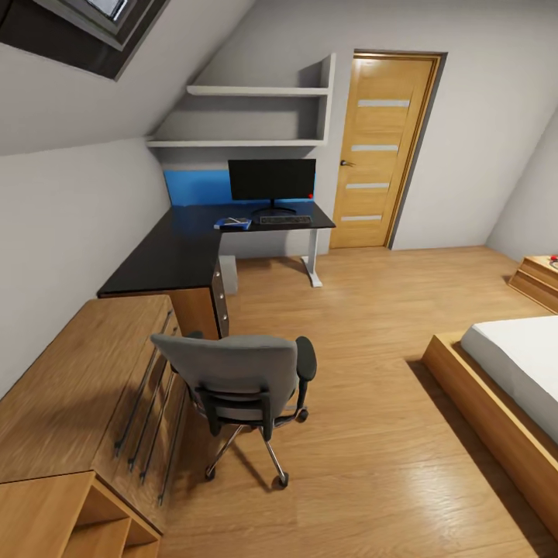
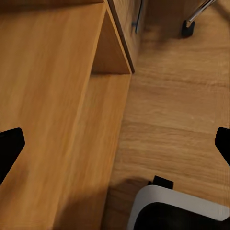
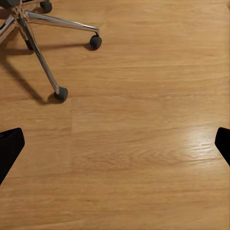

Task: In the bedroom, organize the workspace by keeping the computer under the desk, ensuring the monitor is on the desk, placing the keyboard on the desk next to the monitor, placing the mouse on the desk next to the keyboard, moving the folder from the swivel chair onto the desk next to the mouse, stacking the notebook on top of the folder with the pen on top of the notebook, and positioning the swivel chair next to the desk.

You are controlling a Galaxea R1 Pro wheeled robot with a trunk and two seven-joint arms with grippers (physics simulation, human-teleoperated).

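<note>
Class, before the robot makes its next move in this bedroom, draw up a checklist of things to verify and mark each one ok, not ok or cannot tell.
1. Monitor on the desk: ok.
2. Keyboard on the desk in front of the monitor: ok.
3. Folder on the desk: ok, a blue flat item lies left of the keyboard.
4. Mouse, notebook, pen in place: cannot tell, too small.
5. Swivel chair next to the desk: not ok, it stands by the wooden shelving.
6. Left gripper and right gripper free: ok, both open and holding nothing.
</note>
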